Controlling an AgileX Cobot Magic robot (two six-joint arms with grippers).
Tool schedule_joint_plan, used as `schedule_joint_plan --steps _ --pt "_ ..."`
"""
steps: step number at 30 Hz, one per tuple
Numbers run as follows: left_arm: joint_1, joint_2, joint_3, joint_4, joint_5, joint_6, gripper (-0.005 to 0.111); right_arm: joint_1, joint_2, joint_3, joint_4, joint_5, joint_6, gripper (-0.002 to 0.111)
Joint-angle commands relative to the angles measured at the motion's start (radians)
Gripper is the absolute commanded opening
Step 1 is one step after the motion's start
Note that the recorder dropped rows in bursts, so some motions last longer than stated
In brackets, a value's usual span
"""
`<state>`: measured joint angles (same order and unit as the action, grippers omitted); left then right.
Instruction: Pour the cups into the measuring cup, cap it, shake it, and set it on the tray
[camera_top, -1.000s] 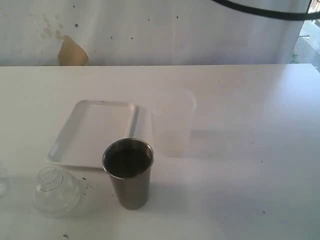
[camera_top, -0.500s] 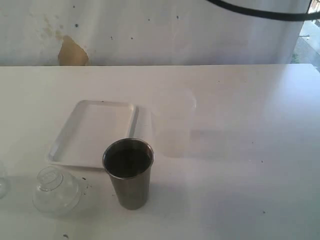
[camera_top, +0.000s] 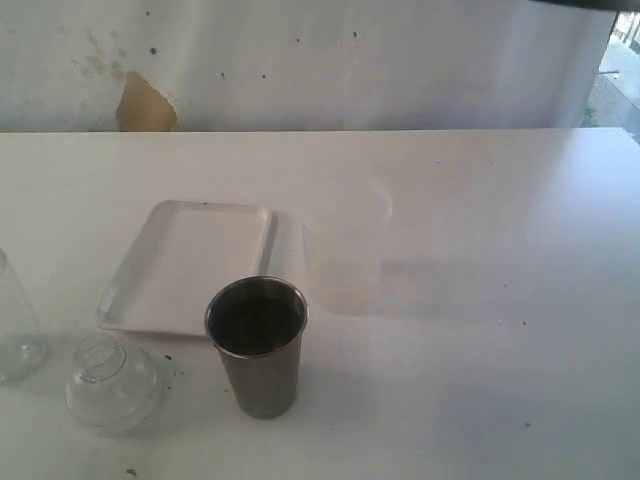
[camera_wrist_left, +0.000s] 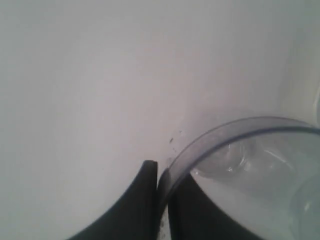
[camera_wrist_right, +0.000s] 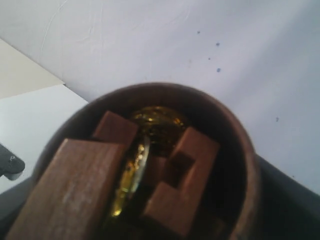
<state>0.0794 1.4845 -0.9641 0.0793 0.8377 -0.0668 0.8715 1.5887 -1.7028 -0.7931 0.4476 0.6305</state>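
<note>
stained white wall (camera_top: 300, 60) behind white table (camera_top: 480, 300)

White table (camera_top: 470, 250): matte, lightly scuffed. A few dark specks (camera_top: 523, 322) lie toward the right edge, with more near the front left corner.

Clear domed lid (camera_top: 115, 392): near the front left corner, resting on its wide rim, narrow neck uppermost.

White wall (camera_top: 350, 70): stands behind the far edge and is dotted with small marks. Brown patch (camera_top: 145, 105): low on the wall toward the far left corner, reaching down to the table line.
</note>
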Motion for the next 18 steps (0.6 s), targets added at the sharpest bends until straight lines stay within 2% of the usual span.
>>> schedule_joint_plan --steps 1,5,8,14,18 --pt "-0.003 -0.001 -0.172 -0.034 0.049 0.015 0.000 -0.010 -0.070 0.002 -0.013 0.036 -0.042 0.000" --pt "-0.022 0.008 -0.364 -0.214 0.124 0.072 0.000 -0.052 -0.120 0.002 -0.007 0.100 -0.047 0.000" --pt "-0.087 0.019 -0.490 -0.333 0.156 0.131 0.000 -0.102 -0.158 0.002 -0.007 0.156 -0.074 0.000" --pt "-0.350 0.039 -0.672 -0.319 0.261 0.158 0.000 -0.217 -0.238 0.002 0.036 0.204 -0.137 0.000" --pt "-0.523 0.043 -0.688 -0.326 0.298 0.172 0.000 -0.327 -0.277 0.002 0.036 0.239 -0.145 0.000"
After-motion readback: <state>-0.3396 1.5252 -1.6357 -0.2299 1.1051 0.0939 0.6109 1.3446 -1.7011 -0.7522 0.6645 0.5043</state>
